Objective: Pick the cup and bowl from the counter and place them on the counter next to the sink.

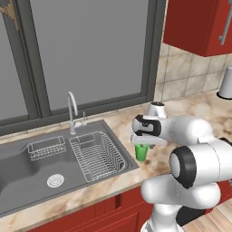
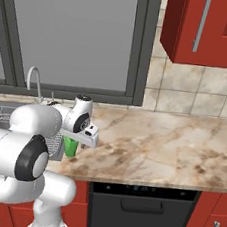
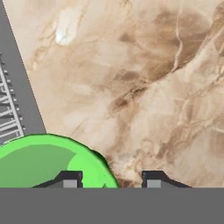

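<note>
A: Cup (image 1: 142, 152) position? Bright green tumbler stands upright on the counter (image 2: 171, 153), just beside the right rim of the sink (image 1: 63, 158), under the hand.

B: Confirmed in the hand view: green rim at lower left, sink edge and wire rack (image 1: 97, 156) just past it. Gripper (image 3: 111, 180) state?

A: Jaws parted. One tip overlaps the cup rim, the other sits over bare stone. Cannot tell whether a pad touches the wall; it does not look clamped.

B: Handling judgement?

A: Light, stiff, smooth-walled, no handle. Probably slippery and easy to tip, being narrow. Best hold is across the body, pads on opposite sides, below the rim.

B: Task status?

A: Cup looks placed next to the sink. The bowl is the likely next item, wide and shallow, so a rim pinch would suit.
</note>
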